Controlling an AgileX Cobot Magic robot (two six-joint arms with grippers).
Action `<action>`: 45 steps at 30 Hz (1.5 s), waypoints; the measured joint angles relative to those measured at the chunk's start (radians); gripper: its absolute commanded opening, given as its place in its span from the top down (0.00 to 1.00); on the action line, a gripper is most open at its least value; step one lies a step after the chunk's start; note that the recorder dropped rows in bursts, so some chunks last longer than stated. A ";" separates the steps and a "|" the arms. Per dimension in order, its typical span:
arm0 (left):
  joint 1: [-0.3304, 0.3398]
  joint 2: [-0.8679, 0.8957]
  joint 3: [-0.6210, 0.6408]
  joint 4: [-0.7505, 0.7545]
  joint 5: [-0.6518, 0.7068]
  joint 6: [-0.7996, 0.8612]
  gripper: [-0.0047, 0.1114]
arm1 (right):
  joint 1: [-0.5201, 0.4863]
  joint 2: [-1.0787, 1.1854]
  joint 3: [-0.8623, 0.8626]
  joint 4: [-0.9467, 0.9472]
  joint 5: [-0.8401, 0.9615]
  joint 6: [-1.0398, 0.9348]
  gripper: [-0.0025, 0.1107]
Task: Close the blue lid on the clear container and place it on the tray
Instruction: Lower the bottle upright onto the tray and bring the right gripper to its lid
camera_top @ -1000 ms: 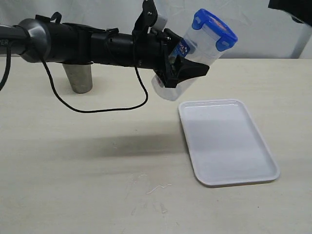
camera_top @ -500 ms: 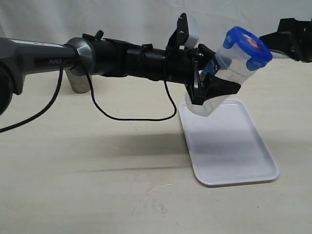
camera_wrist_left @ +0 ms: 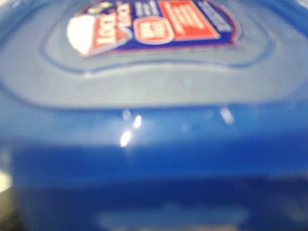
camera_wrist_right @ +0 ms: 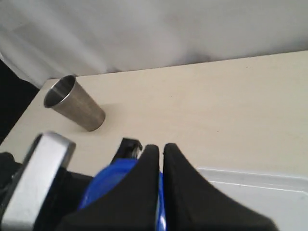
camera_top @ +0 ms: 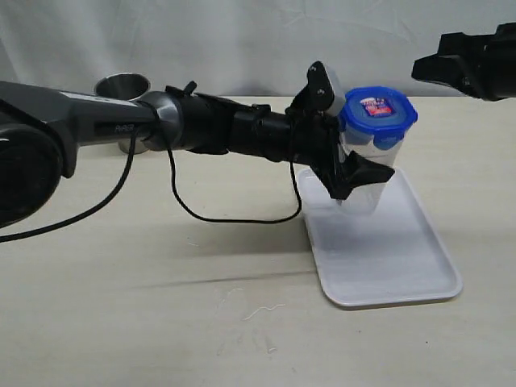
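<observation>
1. Pale beige surface point(camera_top: 121, 282) runs under a white cloth backdrop point(camera_top: 201, 32). A grey metal cup point(camera_top: 122, 84) stands at the far left, partly hidden behind the left arm point(camera_top: 226, 129).
2. The left jaws are clenched around the body of the clear container point(camera_top: 367, 200), holding it upright.
3. The blue lid point(camera_top: 377, 111) sits on top of the container, with its red-and-white sticker point(camera_top: 376, 105) facing up. A blurred close-up of the lid fills the left wrist view.
4. The container is over the far left corner of the tray point(camera_top: 387, 258); I cannot tell whether its base touches the tray.
5. The right jaws are pressed together on nothing, raised to the right of the lid and apart from it.
</observation>
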State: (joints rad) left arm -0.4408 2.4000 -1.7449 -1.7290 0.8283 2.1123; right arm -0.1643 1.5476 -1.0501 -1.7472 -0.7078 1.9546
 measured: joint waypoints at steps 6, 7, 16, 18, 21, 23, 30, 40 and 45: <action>-0.003 0.066 -0.002 -0.003 -0.022 0.000 0.96 | 0.002 -0.091 0.000 0.000 0.086 -0.010 0.94; -0.003 0.066 -0.002 -0.003 -0.025 0.000 0.96 | 0.002 -0.093 0.000 0.002 0.060 -0.010 0.94; -0.003 0.066 -0.002 -0.003 -0.025 0.000 0.96 | 0.004 -0.095 0.092 0.004 -0.101 -0.010 0.94; -0.003 0.066 -0.002 -0.003 -0.025 0.000 0.96 | 0.004 -0.095 0.130 0.004 -0.097 -0.018 0.94; -0.003 0.066 -0.002 -0.003 -0.025 0.000 0.96 | 0.022 -0.095 0.144 0.004 -0.055 -0.022 0.94; -0.003 0.066 -0.002 -0.003 -0.025 0.000 0.96 | 0.077 -0.087 0.144 0.004 -0.006 -0.036 0.94; -0.003 0.066 -0.002 -0.003 -0.022 0.000 0.94 | 0.157 0.018 0.155 0.013 0.142 -0.049 0.94; -0.003 0.066 -0.002 -0.003 -0.021 0.000 0.34 | 0.165 0.056 0.142 0.055 0.110 -0.061 0.94; -0.003 0.066 -0.002 -0.003 -0.021 0.000 0.17 | 0.165 0.056 0.142 0.057 0.105 -0.063 0.94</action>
State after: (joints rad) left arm -0.4436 2.4656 -1.7465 -1.7317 0.8078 2.1123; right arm 0.0004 1.6033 -0.9081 -1.6904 -0.6024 1.8917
